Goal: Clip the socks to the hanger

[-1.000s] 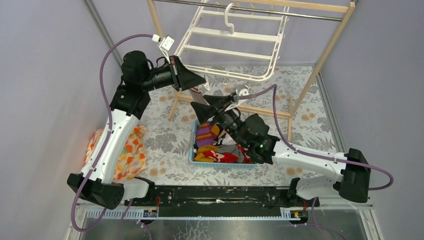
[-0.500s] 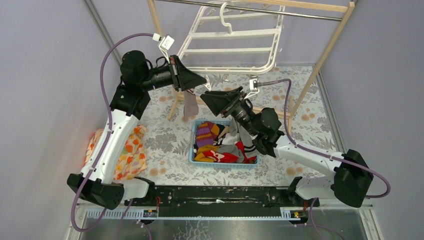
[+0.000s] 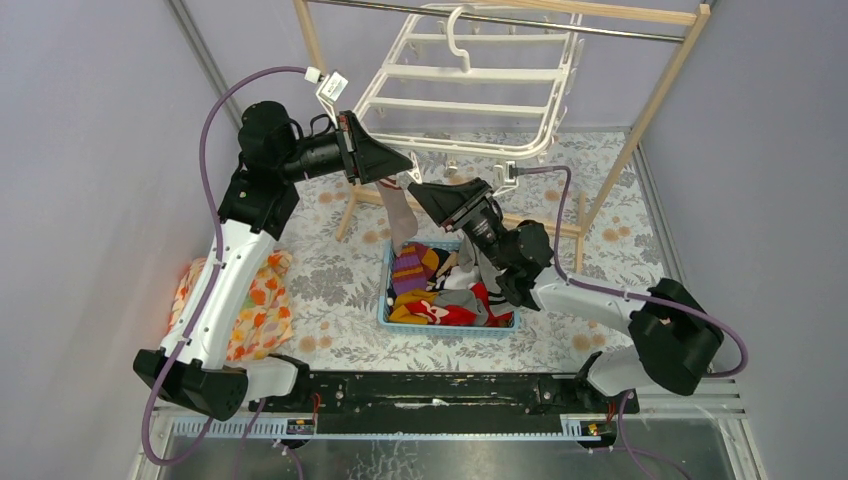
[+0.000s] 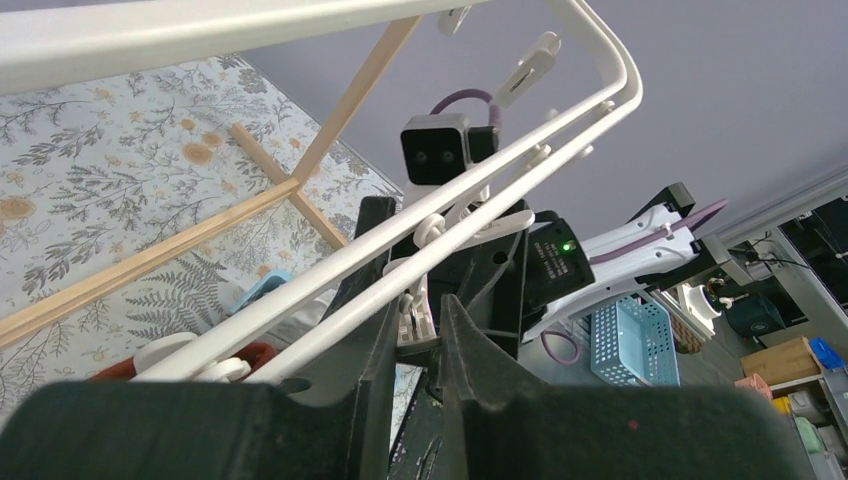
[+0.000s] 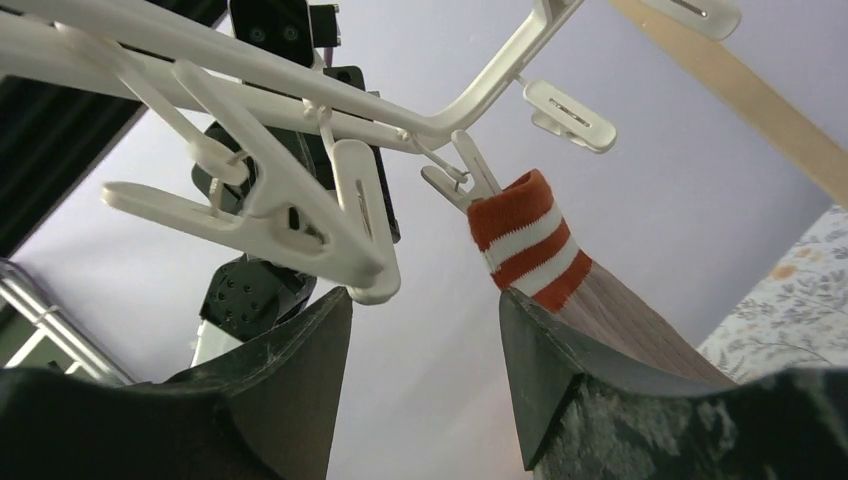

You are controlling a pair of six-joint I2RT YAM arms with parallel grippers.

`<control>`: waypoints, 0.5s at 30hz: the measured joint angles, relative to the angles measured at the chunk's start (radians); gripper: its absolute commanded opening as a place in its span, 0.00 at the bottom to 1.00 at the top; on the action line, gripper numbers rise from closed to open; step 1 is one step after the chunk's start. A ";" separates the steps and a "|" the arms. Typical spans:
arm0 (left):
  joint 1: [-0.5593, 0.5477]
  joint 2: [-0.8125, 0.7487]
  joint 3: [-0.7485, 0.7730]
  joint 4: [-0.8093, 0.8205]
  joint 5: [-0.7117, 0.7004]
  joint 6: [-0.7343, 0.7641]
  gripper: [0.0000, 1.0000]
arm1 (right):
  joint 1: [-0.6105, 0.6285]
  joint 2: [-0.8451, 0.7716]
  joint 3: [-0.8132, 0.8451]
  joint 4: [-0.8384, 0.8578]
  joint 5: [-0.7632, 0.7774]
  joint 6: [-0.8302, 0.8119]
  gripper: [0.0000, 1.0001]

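The white hanger (image 3: 470,90) hangs from the rail at the back. A grey sock with a dark-red-and-white cuff (image 5: 530,235) hangs from a clip (image 5: 462,178) on the hanger's near edge; it also shows in the top view (image 3: 398,215). My left gripper (image 3: 405,165) is at that edge, shut on a small white clip (image 4: 418,322) under the frame bar (image 4: 480,190). My right gripper (image 5: 425,295) is open and empty just below the clips, its right finger (image 5: 540,350) against the sock; it shows in the top view too (image 3: 425,192). The other socks cannot be told apart in the basket.
A blue basket (image 3: 384,295) full of red, orange and purple-striped clothes sits under the right arm. An orange floral cloth (image 3: 255,305) lies at the left. The pale wooden rack (image 3: 640,110) stands around the hanger. A large white clip (image 5: 340,230) hangs above my right gripper's left finger.
The right gripper has stayed near the hanger's near edge. The sock now hangs below the left gripper. The hanger has swung slightly. The left arm has barely moved.
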 measured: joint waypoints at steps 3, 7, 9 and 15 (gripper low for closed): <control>0.001 0.000 0.000 0.001 0.000 0.000 0.20 | 0.000 0.051 -0.016 0.107 0.001 0.045 0.64; 0.005 0.000 0.000 0.001 0.000 0.000 0.20 | 0.000 0.104 -0.023 0.203 0.007 0.075 0.57; 0.006 0.000 0.000 0.001 0.000 -0.001 0.20 | 0.000 0.109 -0.023 0.225 0.006 0.079 0.52; 0.011 -0.002 0.000 0.001 0.002 -0.001 0.20 | 0.000 0.116 0.002 0.282 0.023 0.086 0.46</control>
